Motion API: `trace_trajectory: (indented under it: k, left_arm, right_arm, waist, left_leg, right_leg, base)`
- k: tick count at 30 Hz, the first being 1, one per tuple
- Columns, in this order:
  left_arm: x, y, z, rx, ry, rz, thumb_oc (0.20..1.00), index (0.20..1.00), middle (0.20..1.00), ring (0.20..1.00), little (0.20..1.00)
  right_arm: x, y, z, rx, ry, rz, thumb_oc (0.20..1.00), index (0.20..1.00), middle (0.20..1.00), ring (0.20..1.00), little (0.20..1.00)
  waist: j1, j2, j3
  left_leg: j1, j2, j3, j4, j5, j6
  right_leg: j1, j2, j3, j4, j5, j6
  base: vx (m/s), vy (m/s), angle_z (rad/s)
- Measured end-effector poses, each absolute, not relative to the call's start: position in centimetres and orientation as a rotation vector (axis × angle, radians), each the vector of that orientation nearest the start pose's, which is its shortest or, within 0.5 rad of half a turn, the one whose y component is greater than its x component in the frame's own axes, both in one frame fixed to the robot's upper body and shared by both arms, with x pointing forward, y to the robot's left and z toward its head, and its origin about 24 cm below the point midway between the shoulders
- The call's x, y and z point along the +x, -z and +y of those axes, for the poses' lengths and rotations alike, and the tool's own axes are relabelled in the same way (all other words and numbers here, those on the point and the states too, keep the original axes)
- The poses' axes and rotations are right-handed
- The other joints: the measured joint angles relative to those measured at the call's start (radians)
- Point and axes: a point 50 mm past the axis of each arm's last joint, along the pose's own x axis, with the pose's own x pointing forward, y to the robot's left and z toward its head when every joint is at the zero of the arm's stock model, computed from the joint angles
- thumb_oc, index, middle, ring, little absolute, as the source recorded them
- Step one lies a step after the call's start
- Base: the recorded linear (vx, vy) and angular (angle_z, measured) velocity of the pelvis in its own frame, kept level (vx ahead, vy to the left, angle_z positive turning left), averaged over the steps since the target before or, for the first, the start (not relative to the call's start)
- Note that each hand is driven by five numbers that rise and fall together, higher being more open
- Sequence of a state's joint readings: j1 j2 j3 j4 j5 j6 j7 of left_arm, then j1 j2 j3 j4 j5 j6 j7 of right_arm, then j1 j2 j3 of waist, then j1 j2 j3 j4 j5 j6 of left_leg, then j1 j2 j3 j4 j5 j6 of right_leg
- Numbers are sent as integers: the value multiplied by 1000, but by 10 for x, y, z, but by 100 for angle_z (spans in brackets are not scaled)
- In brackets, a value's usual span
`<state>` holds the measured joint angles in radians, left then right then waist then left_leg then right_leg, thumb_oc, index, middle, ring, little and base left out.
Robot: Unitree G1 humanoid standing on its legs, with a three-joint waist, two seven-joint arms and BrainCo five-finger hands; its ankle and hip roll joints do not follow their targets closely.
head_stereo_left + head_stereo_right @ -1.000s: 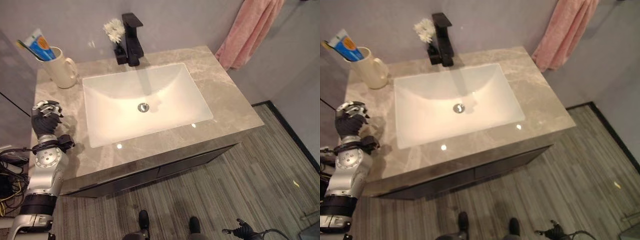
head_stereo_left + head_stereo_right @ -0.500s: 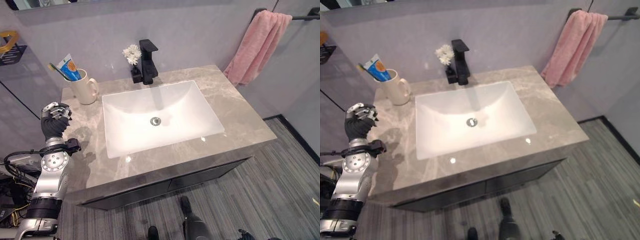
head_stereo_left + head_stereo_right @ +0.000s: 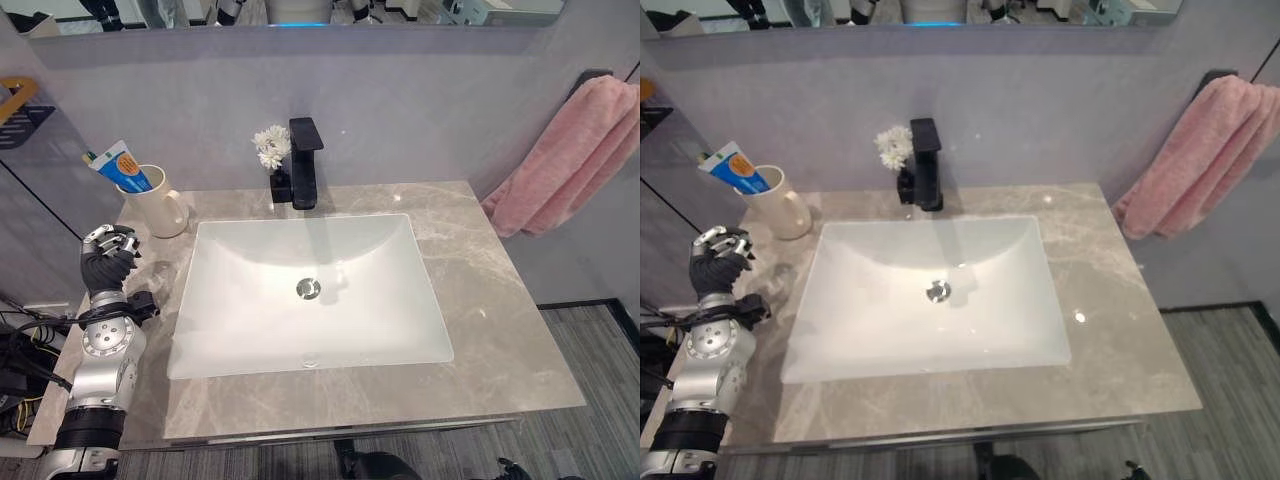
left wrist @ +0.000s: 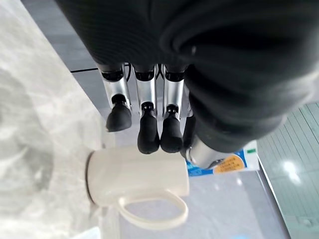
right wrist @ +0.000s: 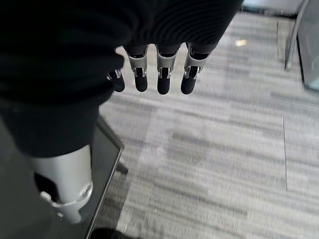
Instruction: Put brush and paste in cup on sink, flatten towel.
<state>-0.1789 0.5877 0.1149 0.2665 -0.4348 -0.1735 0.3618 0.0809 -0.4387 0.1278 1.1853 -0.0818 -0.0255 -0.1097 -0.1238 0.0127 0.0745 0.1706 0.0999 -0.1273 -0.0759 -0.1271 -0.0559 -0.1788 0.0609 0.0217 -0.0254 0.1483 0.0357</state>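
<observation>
A cream cup [image 3: 155, 212] stands at the back left of the grey marble counter [image 3: 500, 300]. A blue and white toothpaste tube [image 3: 122, 165] and a green toothbrush [image 3: 92, 157] stick up out of it. My left hand [image 3: 103, 265] hovers just in front of the cup, fingers [image 4: 144, 124] curled closed and holding nothing; the cup [image 4: 139, 179] and paste [image 4: 224, 164] lie just past them. A pink towel [image 3: 565, 160] hangs bunched on the wall at the right. My right hand [image 5: 159, 74] hangs over the floor, fingers relaxed and empty.
A white basin [image 3: 250, 330] fills the counter's middle. A black faucet [image 3: 303, 165] and a small white flower [image 3: 270, 147] stand behind it. A dark wire shelf [image 3: 20, 105] hangs on the left wall. Grey plank floor [image 5: 224, 149] lies below.
The whole picture has shifted: the camera now looks more squarely at the wall and sink. My left hand stays by the cup, empty as before.
</observation>
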Motion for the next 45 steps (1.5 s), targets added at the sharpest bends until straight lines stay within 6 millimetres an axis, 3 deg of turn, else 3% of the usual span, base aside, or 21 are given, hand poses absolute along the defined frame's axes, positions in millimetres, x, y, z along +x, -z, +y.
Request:
trace_trajectory:
  k: [5,9,14,17,23,25,32,37,45]
  left_arm:
    - [272,-112,321,140,-556,-208,200,200,200,200,200]
    - [264,-116,339,131,-636,-215,200,200,200,200,200]
    - [259,-116,363,202,-682,-165,200,200,200,200,200]
    - [257,-121,382,207,-718,-132,200,200,200,200,200]
    - [268,-132,398,223,-736,-97,200,200,200,200,200]
    - [270,-128,399,203,-736,-76,200,200,200,200,200]
    - [287,-161,401,207,-729,-150,200,200,200,200,200]
    - [289,-167,401,201,-730,-174,200,200,200,200,200]
    - [295,-183,394,185,-726,-245,200,200,200,200,200]
  right_arm:
    - [56,138,-313,-592,179,1256,1000,1000,1000,1000,1000]
    - [32,141,-312,-588,169,1318,1000,1000,1000,1000,1000]
    - [23,142,-311,-588,156,1338,1000,1000,1000,1000,1000]
    - [33,141,-310,-587,148,1306,1000,1000,1000,1000,1000]
    - [47,141,-300,-595,81,1246,1000,1000,1000,1000,1000]
    - [48,141,-300,-595,82,1242,1000,1000,1000,1000,1000]
    - [63,139,-297,-608,60,1200,1000,1000,1000,1000,1000]
    - [76,137,-294,-610,55,1155,1000,1000,1000,1000,1000]
    - [80,137,-292,-619,40,1144,1000,1000,1000,1000,1000]
  waist:
    - [1,-4,-4]
    - [1,-3,-8]
    - [-3,-10,-12]
    - [-3,-23,-15]
    - [-17,-41,-7]
    - [-23,-40,-4]
    - [-34,-42,31]
    - [-47,-33,42]
    - [-50,-29,44]
  left_leg:
    - [-19,1,0,-12,-21,-10]
    - [-22,-11,6,-12,-22,-5]
    - [-34,-17,30,-12,-23,-4]
    - [-65,-26,56,-13,-22,-5]
    - [-108,-28,70,-13,-18,-10]
    - [-108,-24,76,-13,-19,-10]
    - [-155,-24,79,-13,-16,-14]
    - [-165,-23,80,-14,-16,-15]
    - [-208,-22,81,-13,-15,-17]
  right_leg:
    - [-31,-5,4,9,4,4]
    - [-31,-12,15,3,14,10]
    - [-40,-10,36,-35,49,4]
    - [-74,-12,59,-51,66,11]
    - [-121,-8,73,-58,81,5]
    - [-122,-4,73,-58,80,5]
    - [-169,-5,73,-58,83,3]
    - [-179,-5,73,-58,80,4]
    - [-222,-3,72,-58,83,2]
  base:
    - [12,8,-1]
    - [-8,26,-5]
    - [-63,26,-14]
    - [-61,6,-22]
    - [-20,-22,-8]
    - [-4,-26,-4]
    - [-2,-5,1]
    - [0,0,0]
    - [0,0,0]
